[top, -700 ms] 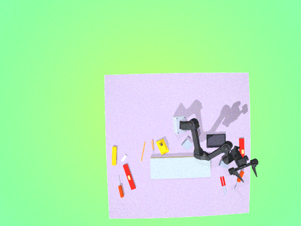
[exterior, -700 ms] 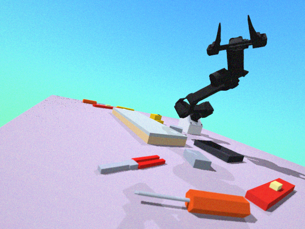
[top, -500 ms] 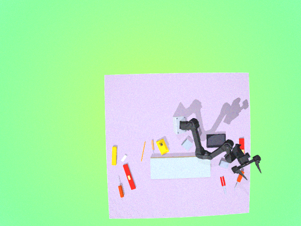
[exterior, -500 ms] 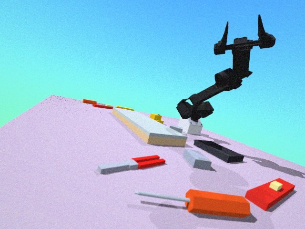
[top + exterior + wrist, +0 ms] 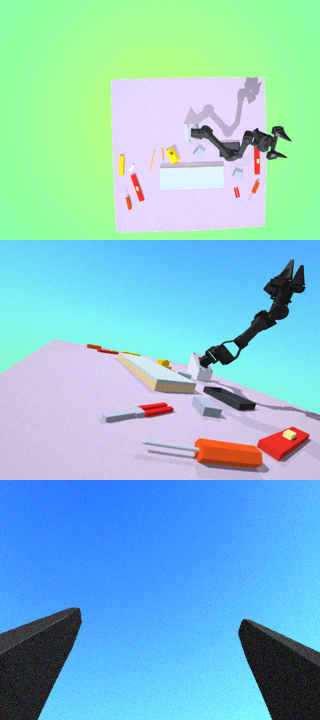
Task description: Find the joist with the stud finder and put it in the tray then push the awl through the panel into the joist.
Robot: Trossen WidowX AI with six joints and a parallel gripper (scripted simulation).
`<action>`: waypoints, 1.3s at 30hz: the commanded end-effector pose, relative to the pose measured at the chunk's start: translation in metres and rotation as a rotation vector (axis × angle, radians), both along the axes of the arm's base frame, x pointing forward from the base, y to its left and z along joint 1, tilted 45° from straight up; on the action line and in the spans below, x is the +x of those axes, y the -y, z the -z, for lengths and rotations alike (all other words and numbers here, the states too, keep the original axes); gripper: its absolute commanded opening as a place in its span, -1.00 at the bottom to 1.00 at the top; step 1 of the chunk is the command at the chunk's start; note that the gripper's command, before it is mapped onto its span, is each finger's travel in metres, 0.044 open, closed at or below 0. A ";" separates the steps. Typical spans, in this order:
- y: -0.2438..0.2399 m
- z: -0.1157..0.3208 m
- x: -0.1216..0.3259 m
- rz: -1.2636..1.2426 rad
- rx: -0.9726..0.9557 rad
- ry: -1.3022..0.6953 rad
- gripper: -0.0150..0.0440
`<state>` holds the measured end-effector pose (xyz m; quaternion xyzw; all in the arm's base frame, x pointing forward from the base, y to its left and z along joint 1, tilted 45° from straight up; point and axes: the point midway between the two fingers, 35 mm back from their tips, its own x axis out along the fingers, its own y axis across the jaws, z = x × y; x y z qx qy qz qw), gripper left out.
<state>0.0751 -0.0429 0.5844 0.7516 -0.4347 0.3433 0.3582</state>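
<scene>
The yellow stud finder (image 5: 172, 155) (image 5: 163, 362) lies beside the back left part of the floor panel (image 5: 191, 178) (image 5: 155, 369). The awl (image 5: 162, 153), with a light orange handle, lies just left of the stud finder, its thin tip towards the panel; I cannot make it out in the exterior view. The dark tray (image 5: 231, 145) (image 5: 247, 406) shows nothing in its visible part; the arm partly covers it from above. My gripper (image 5: 288, 149) (image 5: 297, 262) (image 5: 160, 616) is open and empty, raised high and pointing away from the table, beyond its right edge. The joist is hidden.
Grey blocks (image 5: 199, 152) (image 5: 238, 173) lie near the panel. At right are a red level (image 5: 256, 165), an orange screwdriver (image 5: 255, 187) and red-handled pliers (image 5: 237, 192). At left are a pencil (image 5: 152, 160), a white piece (image 5: 132, 167), a yellow bar (image 5: 121, 165), another level (image 5: 134, 180) and screwdriver (image 5: 128, 203).
</scene>
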 end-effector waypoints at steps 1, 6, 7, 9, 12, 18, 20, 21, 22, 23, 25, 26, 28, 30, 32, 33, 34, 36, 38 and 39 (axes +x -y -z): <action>0.057 0.004 -0.042 -0.136 0.201 0.160 1.00; 0.129 0.026 -0.074 -0.284 0.444 0.332 1.00; 0.143 0.033 -0.078 -0.313 0.494 0.365 1.00; 0.172 0.048 -0.083 -0.368 0.596 0.429 1.00; 0.210 0.072 -0.083 -0.446 0.742 0.507 1.00; 0.275 0.132 -0.064 -0.581 1.045 0.644 1.00; 0.292 0.153 -0.051 -0.623 1.145 0.665 1.00; 0.300 0.164 -0.041 -0.646 1.194 0.665 1.00; 0.307 0.175 -0.032 -0.668 1.243 0.664 1.00; 0.314 0.186 -0.021 -0.689 1.292 0.662 1.00; 0.327 0.212 -0.008 -0.713 1.402 0.697 1.00; 0.333 0.225 -0.001 -0.722 1.459 0.715 1.00; 0.343 0.252 0.013 -0.735 1.572 0.751 1.00; 0.349 0.278 0.027 -0.735 1.676 0.787 1.00; 0.353 0.303 0.040 -0.720 1.772 0.822 1.00; 0.354 0.316 0.046 -0.710 1.820 0.838 1.00; 0.354 0.329 0.053 -0.698 1.868 0.853 1.00; 0.352 0.354 0.066 -0.673 1.968 0.879 1.00; 0.349 0.380 0.080 -0.656 2.076 0.898 1.00; 0.347 0.393 0.087 -0.645 2.131 0.907 1.00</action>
